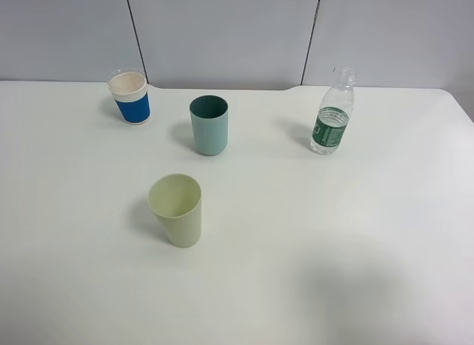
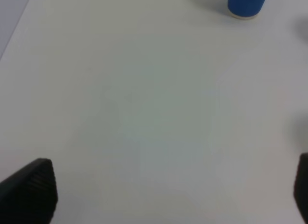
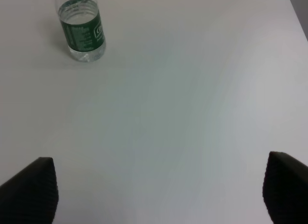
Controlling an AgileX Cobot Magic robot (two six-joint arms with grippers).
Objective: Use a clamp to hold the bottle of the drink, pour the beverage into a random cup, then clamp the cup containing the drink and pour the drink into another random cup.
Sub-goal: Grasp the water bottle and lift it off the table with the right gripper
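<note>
From the high camera we see a white table (image 1: 355, 234) with four things standing upright on it, all well apart. Taking the pale yellow-green cup (image 1: 176, 209) as the middle of a dial, with twelve toward the grey wall panels (image 1: 222, 34), the teal cup (image 1: 209, 124) stands at about one o'clock. The blue-sleeved paper cup (image 1: 129, 97) is at about eleven o'clock, nearer the far edge. The bottle (image 1: 332, 113) is at about two o'clock, out toward the right side of the table. The bottle is clear, with a dark green label band around its lower body, and it is taller than any cup. We cannot tell how much it holds, or whether the dark inside of the teal cup holds any liquid. In the left wrist view, the left gripper (image 2: 166, 190) hangs over bare table with its jaws spread wide. One dark ribbed fingertip (image 2: 29, 192) shows at one edge of the picture and only a sliver of the other at the opposite edge, with nothing between them. With twelve straight ahead of the jaws, the base of the blue-sleeved paper cup (image 2: 247, 4) stands at about one o'clock, well away. In the right wrist view, the right gripper (image 3: 158, 188) is likewise parted over bare table and grips nothing. Its two dark fingertips (image 3: 29, 192) sit far apart. The bottle (image 3: 82, 31) stands upright at about eleven o'clock from these jaws, well clear of both fingers, and its green label faces the camera.
</note>
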